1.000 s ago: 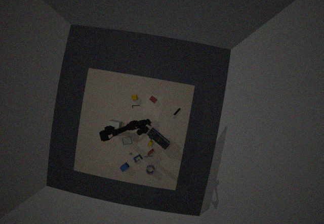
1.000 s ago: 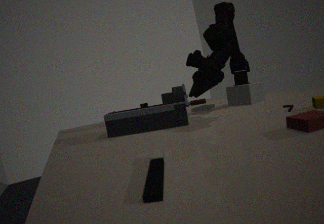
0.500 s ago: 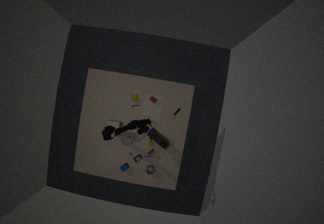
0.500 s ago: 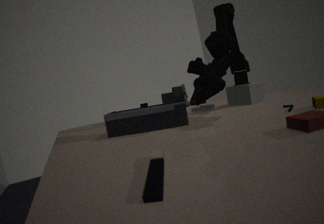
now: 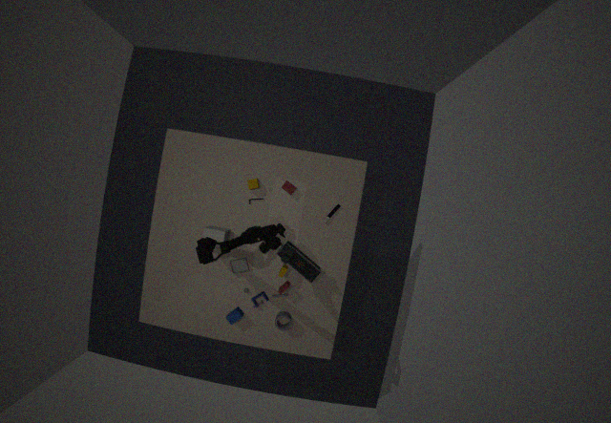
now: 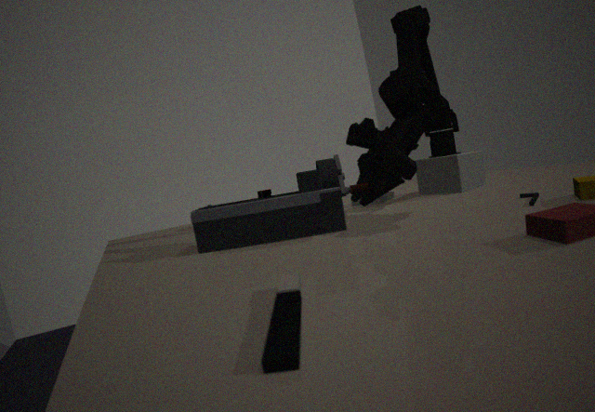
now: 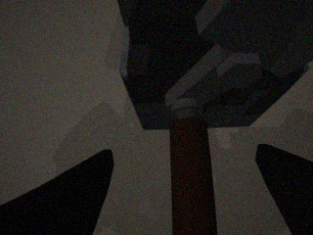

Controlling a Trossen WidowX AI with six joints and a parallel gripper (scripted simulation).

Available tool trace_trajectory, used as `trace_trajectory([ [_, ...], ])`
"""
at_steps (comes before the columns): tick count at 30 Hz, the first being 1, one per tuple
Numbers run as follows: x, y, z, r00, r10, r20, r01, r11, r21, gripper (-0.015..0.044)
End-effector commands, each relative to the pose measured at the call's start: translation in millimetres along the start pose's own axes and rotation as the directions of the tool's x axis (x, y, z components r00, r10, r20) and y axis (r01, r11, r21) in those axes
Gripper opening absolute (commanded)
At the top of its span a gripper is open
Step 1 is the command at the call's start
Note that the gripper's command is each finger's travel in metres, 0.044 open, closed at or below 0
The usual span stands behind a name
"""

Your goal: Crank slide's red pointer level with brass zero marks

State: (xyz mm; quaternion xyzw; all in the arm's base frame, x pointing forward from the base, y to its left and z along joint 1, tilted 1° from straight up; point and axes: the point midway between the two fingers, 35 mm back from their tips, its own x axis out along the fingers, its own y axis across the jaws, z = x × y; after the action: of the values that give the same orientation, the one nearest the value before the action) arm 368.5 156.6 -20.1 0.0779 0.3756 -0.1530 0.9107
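The dark grey machine (image 5: 309, 270) (image 6: 269, 232) stands on the table, its crank end towards the arm. The crank's brown-red handle (image 6: 358, 188) (image 7: 192, 181) sticks out from that end on the grey crank arm (image 7: 193, 75). My gripper (image 7: 184, 155) (image 6: 359, 200) is open, with one finger on each side of the handle and a gap to both in the wrist view. A small red spot on the machine's top shows in the top view. The pointer's position against the brass marks is too small and dark to tell.
A yellow block (image 5: 283, 270) and a red block (image 5: 284, 287) lie beside the machine. A blue frame (image 5: 253, 300), a blue block (image 5: 235, 315) and a round container (image 5: 278, 324) lie beyond. Another red block (image 5: 288, 187) (image 6: 560, 223) and a black bar (image 5: 333, 210) (image 6: 284, 333) lie on the other side.
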Motion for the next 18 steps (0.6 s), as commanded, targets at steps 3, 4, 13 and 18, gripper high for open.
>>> trace_trajectory([
  [3, 0.7, -0.2, 0.0, 1.000, -0.001, 0.005, 0.001, 1.000, 0.006, 0.0256],
  [4, 0.7, -0.2, 0.0, 1.000, -0.001, 0.005, 0.001, 1.000, 0.006, 0.0230],
  [13, 0.7, -0.2, 0.0, 1.000, -0.001, 0.005, 0.001, 1.000, 0.006, 0.0000],
  [18, 0.7, -0.2, 0.0, 1.000, -0.001, 0.005, 0.001, 1.000, 0.006, 0.0000],
])
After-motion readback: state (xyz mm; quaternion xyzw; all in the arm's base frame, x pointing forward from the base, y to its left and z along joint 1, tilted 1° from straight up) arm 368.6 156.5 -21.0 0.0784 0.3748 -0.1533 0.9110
